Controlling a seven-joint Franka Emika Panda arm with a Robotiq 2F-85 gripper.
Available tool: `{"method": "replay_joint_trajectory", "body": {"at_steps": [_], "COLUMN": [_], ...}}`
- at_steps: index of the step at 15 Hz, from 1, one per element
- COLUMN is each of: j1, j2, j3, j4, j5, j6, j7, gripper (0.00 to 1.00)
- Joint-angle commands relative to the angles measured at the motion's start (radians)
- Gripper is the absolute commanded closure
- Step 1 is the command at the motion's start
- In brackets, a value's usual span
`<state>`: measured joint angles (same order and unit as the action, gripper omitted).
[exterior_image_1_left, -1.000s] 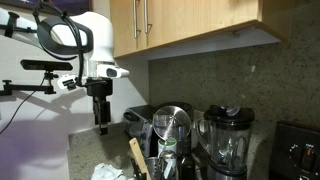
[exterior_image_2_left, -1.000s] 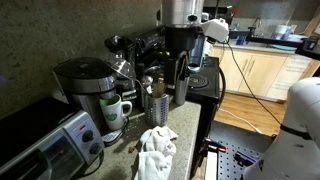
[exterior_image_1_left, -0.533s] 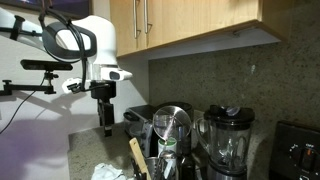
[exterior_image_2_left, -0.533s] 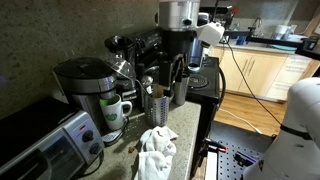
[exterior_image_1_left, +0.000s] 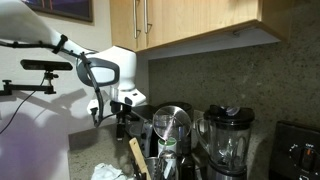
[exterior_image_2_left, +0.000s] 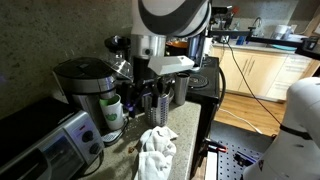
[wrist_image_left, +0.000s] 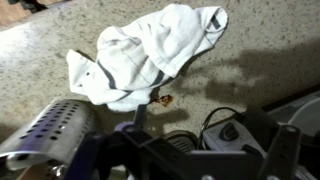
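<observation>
The hand (exterior_image_2_left: 152, 103) hangs over the bench (wrist_image_left: 270, 40) with its jaws spread wide, grasping nothing. It is just beside the perforated metal utensil holder (wrist_image_left: 50, 133). The crumpled white cloth (wrist_image_left: 150, 50) lies flat on the bench below the hand and a little ahead of it, not touching it. A small brown crumb (wrist_image_left: 165, 98) lies at the cloth's near edge.
</observation>
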<state>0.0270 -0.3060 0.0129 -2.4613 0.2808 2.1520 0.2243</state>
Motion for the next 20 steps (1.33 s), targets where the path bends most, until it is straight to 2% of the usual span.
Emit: {"method": "replay_joint_trajectory", "body": {"at_steps": [1, 5, 9, 13, 16, 20], "j1": [0.048, 0.094, 0.131, 0.157, 0.165, 0.165], "j2": [0.112, 0.166, 0.238, 0.287, 0.304, 0.312], "j3": [0.037, 0.092, 0.148, 0.178, 0.183, 0.180], "j4": [0.090, 0.142, 0.170, 0.179, 0.186, 0.188], "j5": [0.136, 0.221, 0.228, 0.218, 0.212, 0.195], "j6": [0.053, 0.156, 0.312, 0.419, 0.460, 0.459], "j7": [0.041, 0.059, 0.142, 0.195, 0.202, 0.204], "gripper": [0.00, 0.00, 0.00, 0.00, 0.00, 0.00]}}
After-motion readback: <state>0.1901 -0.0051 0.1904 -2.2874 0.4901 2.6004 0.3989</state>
